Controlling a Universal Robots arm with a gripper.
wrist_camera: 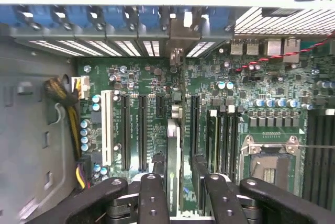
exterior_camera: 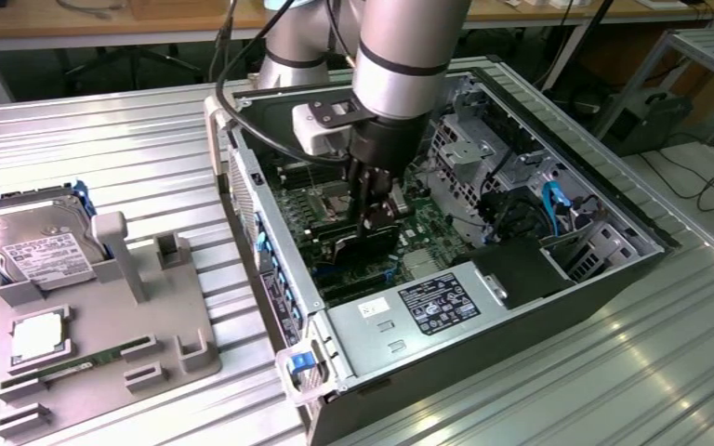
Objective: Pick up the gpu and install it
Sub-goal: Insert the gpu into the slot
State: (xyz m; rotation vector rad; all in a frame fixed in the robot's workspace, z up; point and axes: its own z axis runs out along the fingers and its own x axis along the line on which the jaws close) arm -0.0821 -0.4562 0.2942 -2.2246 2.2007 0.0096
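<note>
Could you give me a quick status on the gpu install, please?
Gripper part open around gpu, edge-on. Card down inside open computer case, over motherboard slots. Nothing blocking.

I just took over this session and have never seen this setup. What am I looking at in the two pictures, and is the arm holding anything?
The exterior view looks down on a metal table from off the arm. A silver robot arm reaches into an open computer case lying on its side. Its gripper is down over the motherboard and part open around the gpu, a thin dark card standing on edge, not gripped.

The wrist view comes from a camera on the arm, looking past the black fingers at the board's slots. The gpu shows edge-on between them, standing over the board; whether it is seated I cannot tell.

On the exterior view's left, a grey holder tray carries a hard drive and a green memory stick.
</note>
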